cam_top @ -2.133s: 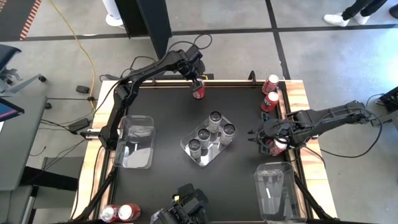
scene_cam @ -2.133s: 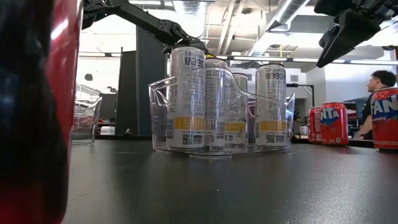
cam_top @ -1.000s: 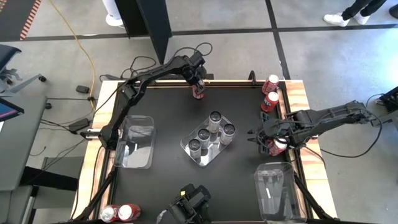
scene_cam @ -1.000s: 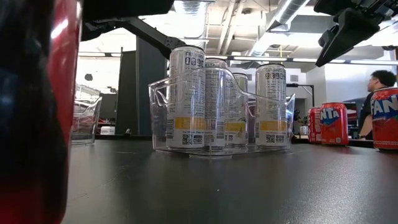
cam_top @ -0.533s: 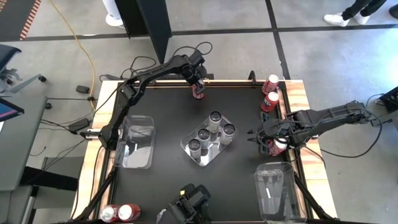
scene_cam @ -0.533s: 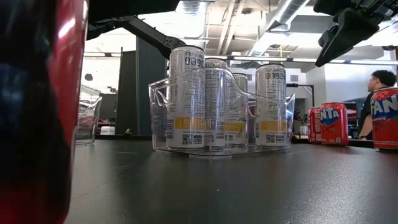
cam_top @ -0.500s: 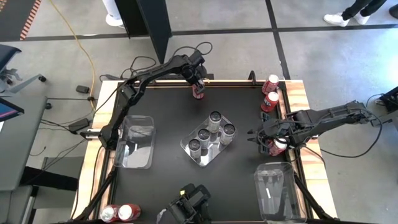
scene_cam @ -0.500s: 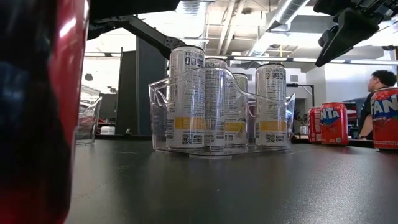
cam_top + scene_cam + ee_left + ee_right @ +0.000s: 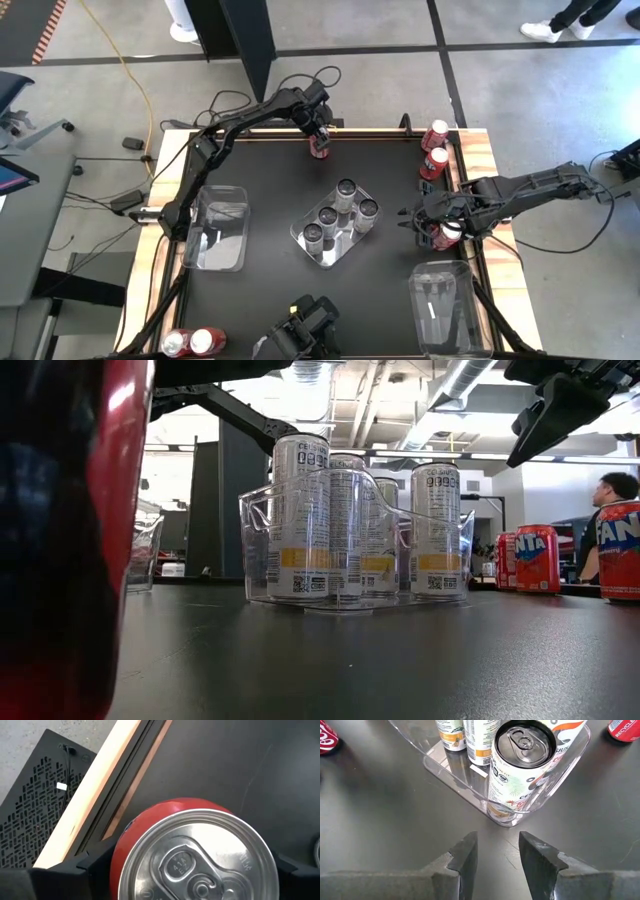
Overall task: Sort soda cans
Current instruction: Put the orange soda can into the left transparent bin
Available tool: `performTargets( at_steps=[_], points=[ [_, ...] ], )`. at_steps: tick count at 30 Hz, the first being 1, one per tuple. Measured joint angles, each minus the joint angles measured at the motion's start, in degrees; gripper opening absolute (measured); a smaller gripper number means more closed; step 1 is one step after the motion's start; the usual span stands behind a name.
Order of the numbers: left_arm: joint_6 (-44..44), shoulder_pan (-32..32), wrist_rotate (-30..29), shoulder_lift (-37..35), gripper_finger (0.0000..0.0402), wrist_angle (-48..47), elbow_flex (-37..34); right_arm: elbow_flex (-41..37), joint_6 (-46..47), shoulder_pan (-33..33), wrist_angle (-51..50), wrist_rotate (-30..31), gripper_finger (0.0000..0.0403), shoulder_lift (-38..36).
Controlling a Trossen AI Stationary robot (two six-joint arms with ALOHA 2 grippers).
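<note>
Fingers of the left gripper (image 9: 319, 143) flank a red can (image 9: 319, 149) at the table's far edge, one on each side of it in the wrist view; whether they press it cannot be told. That can stands on the black mat just inside the wooden rim (image 9: 89, 795), with little room behind it and open mat in front. At the right side, the right gripper (image 9: 408, 219) hangs with its fingers (image 9: 465, 854) parted and nothing between them, pointed at the centre tray (image 9: 300, 238), which holds four silver cans (image 9: 346, 189). Bare mat lies between the tray and the gripper. Two red cans (image 9: 436, 134) stand at the far right corner, another red can (image 9: 447, 233) sits under the right arm by the right edge, and two more (image 9: 190, 343) lie off the near left corner. Clear trays sit at the left edge (image 9: 218, 228) and near right corner (image 9: 440, 306).
</note>
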Motion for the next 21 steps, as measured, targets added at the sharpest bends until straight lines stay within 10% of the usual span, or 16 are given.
performTargets(
  at_steps=[21],
  points=[
    [2.47,-0.68,-0.12,-0.92,0.0308,-3.01,-0.06,0.00,0.00,0.01,0.00,0.01,0.0161,0.00]
  ],
)
